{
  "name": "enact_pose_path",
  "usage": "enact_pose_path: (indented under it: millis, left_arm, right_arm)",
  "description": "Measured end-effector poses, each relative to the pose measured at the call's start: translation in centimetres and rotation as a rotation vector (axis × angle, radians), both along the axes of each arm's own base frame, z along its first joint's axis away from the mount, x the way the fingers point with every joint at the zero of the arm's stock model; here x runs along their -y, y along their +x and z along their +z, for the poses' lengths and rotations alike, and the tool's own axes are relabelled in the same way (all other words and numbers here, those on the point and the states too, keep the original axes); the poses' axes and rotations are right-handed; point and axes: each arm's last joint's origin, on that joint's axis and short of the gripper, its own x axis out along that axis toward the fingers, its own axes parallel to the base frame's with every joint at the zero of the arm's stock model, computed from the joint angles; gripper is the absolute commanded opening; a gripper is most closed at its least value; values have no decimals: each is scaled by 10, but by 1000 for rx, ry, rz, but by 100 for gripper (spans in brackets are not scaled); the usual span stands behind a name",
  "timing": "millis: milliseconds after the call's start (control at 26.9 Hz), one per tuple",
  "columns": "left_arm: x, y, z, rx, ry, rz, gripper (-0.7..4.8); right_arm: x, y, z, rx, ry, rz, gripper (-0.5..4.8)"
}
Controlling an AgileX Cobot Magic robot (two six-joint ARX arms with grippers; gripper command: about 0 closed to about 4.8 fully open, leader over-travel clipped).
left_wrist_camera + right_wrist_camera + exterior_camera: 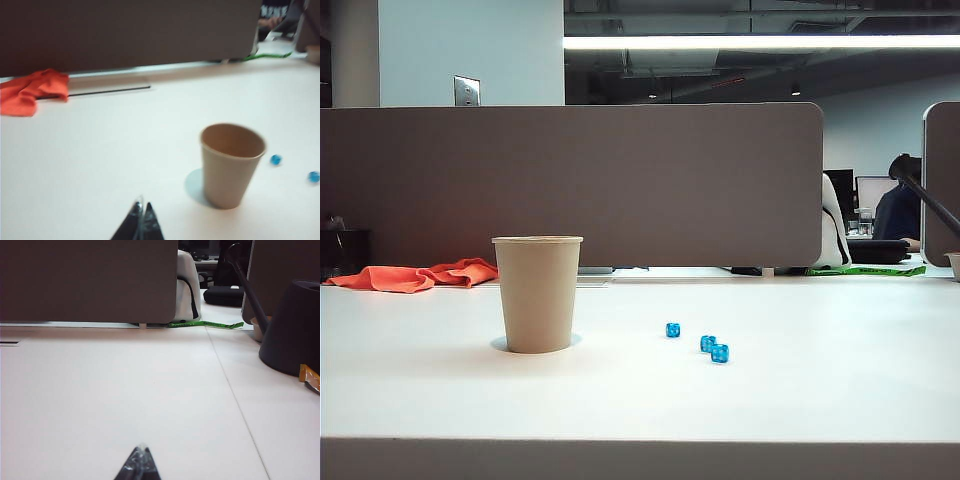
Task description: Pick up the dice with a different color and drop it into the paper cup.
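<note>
An orange cloth (415, 276) lies crumpled at the table's (820, 400) far left edge, against the grey partition (570, 180). The paper cup (537, 293) stands upright left of the middle, near the front edge. To its right lie three blue dice (703, 343), two touching, one just apart; the red die shows in no view. The left gripper (140, 225) hovers over bare table near the cup, jaws together and empty. The right gripper (140, 464) hangs low over the table's right part, jaws together, empty.
</note>
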Motion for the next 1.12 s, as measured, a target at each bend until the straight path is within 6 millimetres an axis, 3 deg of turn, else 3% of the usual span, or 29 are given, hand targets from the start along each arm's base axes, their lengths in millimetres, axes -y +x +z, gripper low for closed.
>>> enact_pose_path:
  millis: [149,372,521,669,892,1116]
  left_arm:
    - [-9,2,-1,-1,17,161,-6]
    - [-24,4,0,-1,-31,245,-6]
    - [-26,5,1,25,-72,242,-6]
    - [-26,9,-21,-54,-116,244,-6]
    - [-26,9,-13,38,-123,238,-6]
    - [-20,11,-18,30,-121,176,-6]
  right_arm:
    - [0,0,0,0,17,1,-1]
    - [0,0,0,-1,18,4,-1]
    - [0,0,0,-1,18,4,-1]
    - [0,0,0,-1,18,4,-1]
    - [0,0,0,-1,8,4,-1]
    - [-1,0,1,13,-32,44,-1]
